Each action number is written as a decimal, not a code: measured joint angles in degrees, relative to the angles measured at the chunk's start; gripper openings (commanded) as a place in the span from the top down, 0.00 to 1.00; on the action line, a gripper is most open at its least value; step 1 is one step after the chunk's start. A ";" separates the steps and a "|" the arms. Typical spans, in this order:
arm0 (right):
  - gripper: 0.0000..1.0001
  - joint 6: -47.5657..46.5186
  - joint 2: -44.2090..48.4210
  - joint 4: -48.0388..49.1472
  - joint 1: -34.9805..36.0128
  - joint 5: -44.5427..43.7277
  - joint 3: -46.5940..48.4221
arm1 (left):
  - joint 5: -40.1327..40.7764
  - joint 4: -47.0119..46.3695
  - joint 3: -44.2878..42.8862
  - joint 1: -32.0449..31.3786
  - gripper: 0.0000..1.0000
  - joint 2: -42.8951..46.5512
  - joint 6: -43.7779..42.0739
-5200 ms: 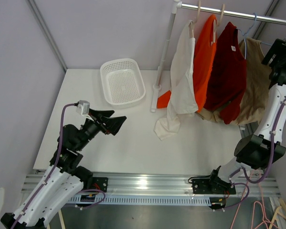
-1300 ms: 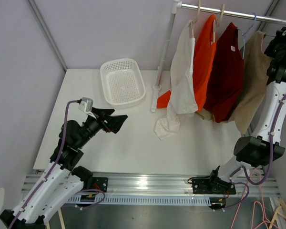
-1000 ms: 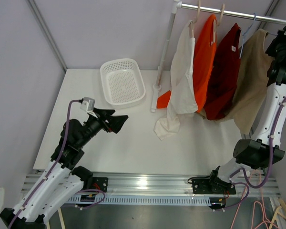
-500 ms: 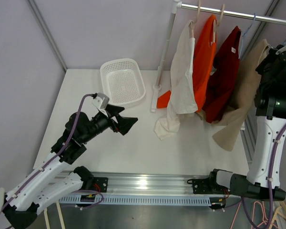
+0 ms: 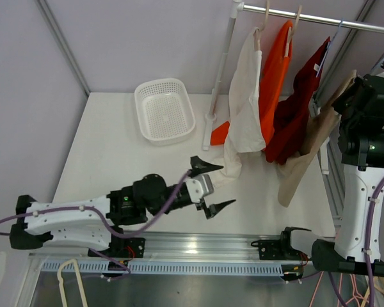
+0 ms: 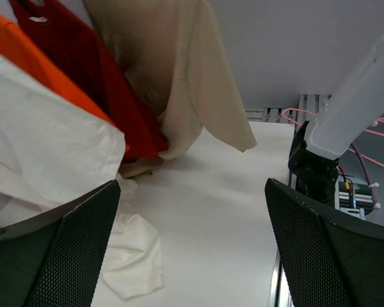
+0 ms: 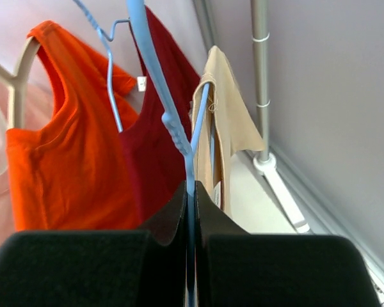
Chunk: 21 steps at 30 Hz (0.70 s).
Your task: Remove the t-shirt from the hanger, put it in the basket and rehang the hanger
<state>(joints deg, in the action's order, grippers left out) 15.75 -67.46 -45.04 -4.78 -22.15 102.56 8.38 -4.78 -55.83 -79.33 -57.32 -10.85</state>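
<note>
Right now the left claw (image 5: 228, 185) is spread wide over the surface (image 5: 115, 160) near the white shirt (image 5: 243, 109), while the right claw (image 7: 191, 192) is pinched tight on the blue hanger (image 7: 168, 118), beige t-shirt (image 5: 302, 160) dangling off it beside the red shirt (image 5: 294, 109).

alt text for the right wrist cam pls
The right tool is shut on a blue hanger that carries a beige t-shirt. Behind hang a dark red shirt and an orange shirt, with a rack pole at the right.
</note>
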 measured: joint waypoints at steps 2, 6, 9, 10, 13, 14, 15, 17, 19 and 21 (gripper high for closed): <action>1.00 0.76 0.22 -0.92 0.52 0.09 0.55 | 0.83 -3.15 0.00 -2.12 0.01 -3.82 -2.99; 1.00 2.25 0.24 -2.69 1.46 0.44 2.64 | 2.67 -10.95 -0.13 -3.15 0.00 -11.30 -7.02; 1.00 3.15 0.26 -3.65 2.10 0.63 4.17 | 4.83 -14.53 -1.84 -3.21 0.00 -17.18 -9.14; 1.00 3.52 0.26 -4.02 2.25 0.63 4.63 | 5.64 -15.50 -3.23 -3.21 0.01 -19.61 -9.81; 1.00 4.55 0.37 -4.46 2.45 1.03 5.14 | 7.82 -16.55 -8.68 -3.28 0.01 -25.90 -10.80; 1.00 4.92 0.39 -4.48 2.51 1.20 5.16 | 8.31 -17.05 -10.88 -3.30 0.01 -28.00 -11.02; 1.00 5.27 0.39 -4.50 2.62 1.44 5.16 | 8.66 -17.88 -12.68 -3.30 0.01 -29.62 -11.21; 1.00 5.66 0.39 -4.52 2.97 1.68 5.16 | 9.16 -19.12 -15.02 -3.32 0.00 -31.85 -11.34; 1.00 5.79 0.39 -4.55 3.26 1.86 5.16 | 9.31 -20.31 -17.11 -3.32 0.00 -33.86 -11.30; 1.00 5.90 0.39 -4.55 3.52 1.86 5.16 | 8.90 -20.50 -18.93 -3.32 0.00 -35.47 -11.08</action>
<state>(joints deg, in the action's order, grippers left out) 21.65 -67.07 -49.58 -1.26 -20.29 107.72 17.28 -25.28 -74.76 -82.65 -92.79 -21.93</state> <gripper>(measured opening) 0.022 0.994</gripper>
